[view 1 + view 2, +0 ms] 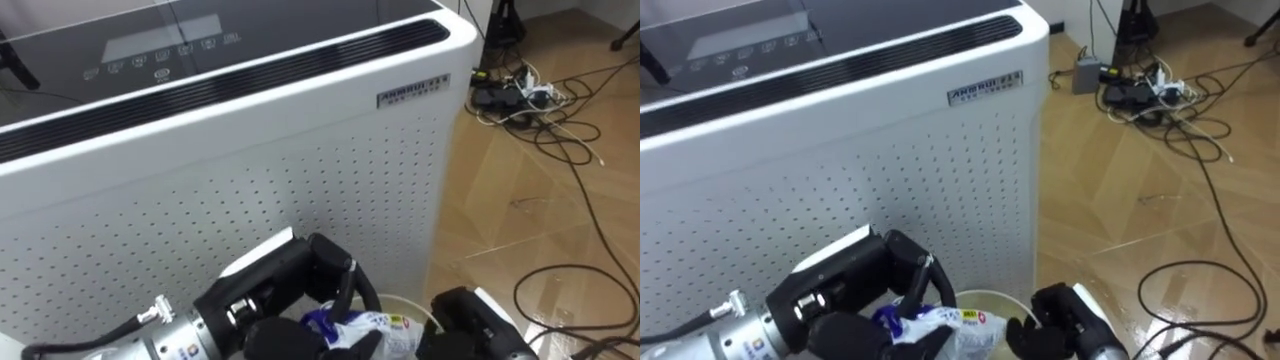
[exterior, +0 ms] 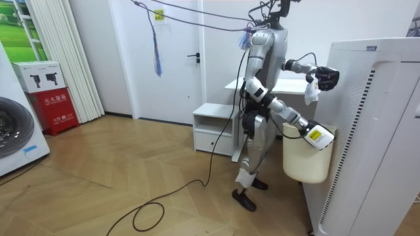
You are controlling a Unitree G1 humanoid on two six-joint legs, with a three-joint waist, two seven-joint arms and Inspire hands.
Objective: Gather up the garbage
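The robot stands with its left arm raised forward, the left hand (image 1: 300, 275) curled round a wrapper (image 1: 365, 325). The right arm reaches lower, its elbow bent, the right hand (image 1: 470, 320) gripping a bin (image 2: 305, 157) by the rim.

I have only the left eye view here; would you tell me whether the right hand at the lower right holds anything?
Observer: Yes. The room view shows the right hand holding a cream bin by its rim, clear of the floor.
Operator: Thank you. Is the wrapper inside it yet?
Observer: No. The left hand holds the wrapper well above the bin's mouth.
Operator: And what stands behind the robot?
Observer: A small white cabinet, close behind its legs.
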